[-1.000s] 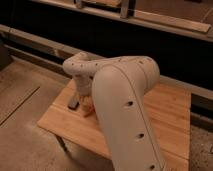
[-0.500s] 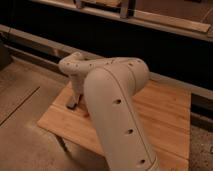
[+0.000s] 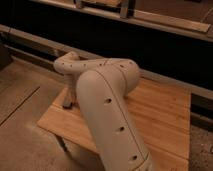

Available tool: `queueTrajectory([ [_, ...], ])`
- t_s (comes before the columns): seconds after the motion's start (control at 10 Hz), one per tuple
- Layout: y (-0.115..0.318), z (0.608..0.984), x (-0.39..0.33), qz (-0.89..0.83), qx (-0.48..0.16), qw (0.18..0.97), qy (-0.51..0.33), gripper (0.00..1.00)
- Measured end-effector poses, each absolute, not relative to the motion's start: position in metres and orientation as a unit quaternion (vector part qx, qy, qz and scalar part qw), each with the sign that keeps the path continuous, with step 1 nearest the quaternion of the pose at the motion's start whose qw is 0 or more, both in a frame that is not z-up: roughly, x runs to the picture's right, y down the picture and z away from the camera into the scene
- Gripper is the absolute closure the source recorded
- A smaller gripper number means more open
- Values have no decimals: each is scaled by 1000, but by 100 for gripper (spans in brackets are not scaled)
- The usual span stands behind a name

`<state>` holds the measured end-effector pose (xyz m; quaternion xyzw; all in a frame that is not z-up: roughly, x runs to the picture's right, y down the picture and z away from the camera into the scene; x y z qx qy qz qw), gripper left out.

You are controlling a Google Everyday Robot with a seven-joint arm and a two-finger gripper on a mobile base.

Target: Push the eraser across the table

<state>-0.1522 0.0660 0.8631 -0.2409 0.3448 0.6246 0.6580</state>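
Note:
The table (image 3: 165,115) has a light plank-wood top and fills the middle of the camera view. My white arm (image 3: 107,100) reaches from the lower middle over the table's left half. My gripper (image 3: 67,103) points down at the table's left edge, its dark tip well above the wood. The eraser is hidden from view; the arm covers the part of the table beside the gripper. The red pen and the blue pad do not show either.
A bare concrete floor (image 3: 22,105) lies left of and below the table. A dark wall with a long light ledge (image 3: 165,80) runs behind the table. A thin table leg (image 3: 62,144) shows under the front left corner.
My arm has swung left and now covers more of the table's left half. The gripper has shifted slightly left toward the table's edge. A reddish item beside it is now hidden.

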Motion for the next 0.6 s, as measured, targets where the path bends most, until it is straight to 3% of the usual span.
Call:
queueTrajectory([
  [0.6,56,856,-205,605,-256,684,318,35],
])
